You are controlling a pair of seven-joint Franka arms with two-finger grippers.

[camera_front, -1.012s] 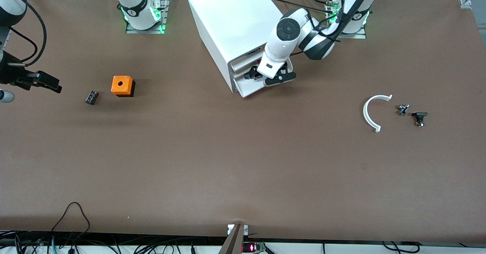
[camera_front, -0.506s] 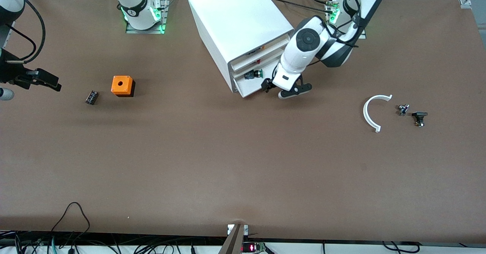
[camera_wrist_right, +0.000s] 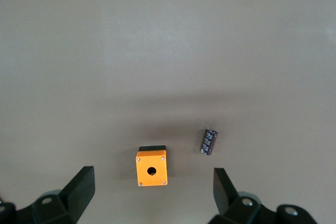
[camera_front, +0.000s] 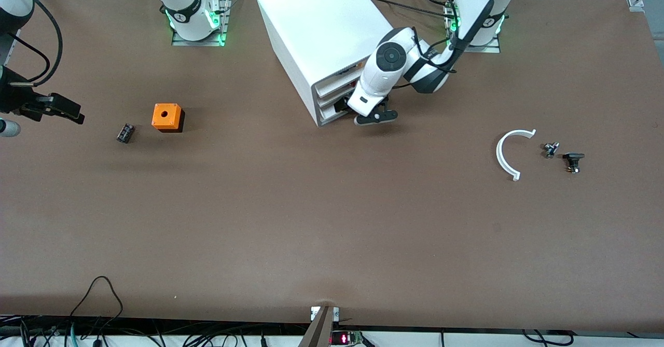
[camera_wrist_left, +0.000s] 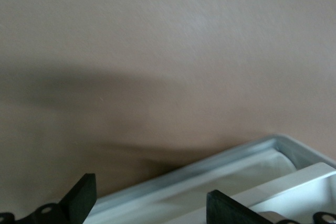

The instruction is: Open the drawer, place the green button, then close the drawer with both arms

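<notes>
The white cabinet (camera_front: 324, 25) stands between the arm bases. Its bottom drawer (camera_front: 328, 119) is pushed in, flush with its front. My left gripper (camera_front: 359, 111) is low at the drawer's front, open and holding nothing. In the left wrist view the drawer's sloped rim (camera_wrist_left: 210, 169) runs between the open fingers of the left gripper (camera_wrist_left: 152, 209). The button is hidden by the left hand. My right gripper (camera_front: 54, 109) waits open and empty at the right arm's end of the table; the right wrist view shows its spread fingertips (camera_wrist_right: 81, 184).
An orange cube with a hole (camera_front: 167, 116) and a small black block (camera_front: 125, 132) lie near the right gripper; both show in the right wrist view, the cube (camera_wrist_right: 151, 167) and the block (camera_wrist_right: 209, 141). A white curved piece (camera_front: 511, 152) and two small dark parts (camera_front: 551, 149) (camera_front: 572, 161) lie toward the left arm's end.
The left gripper swung away from the drawer, showing the button inside, then came back to the drawer's front. The drawer has slid in toward the cabinet. The right arm has hardly moved.
</notes>
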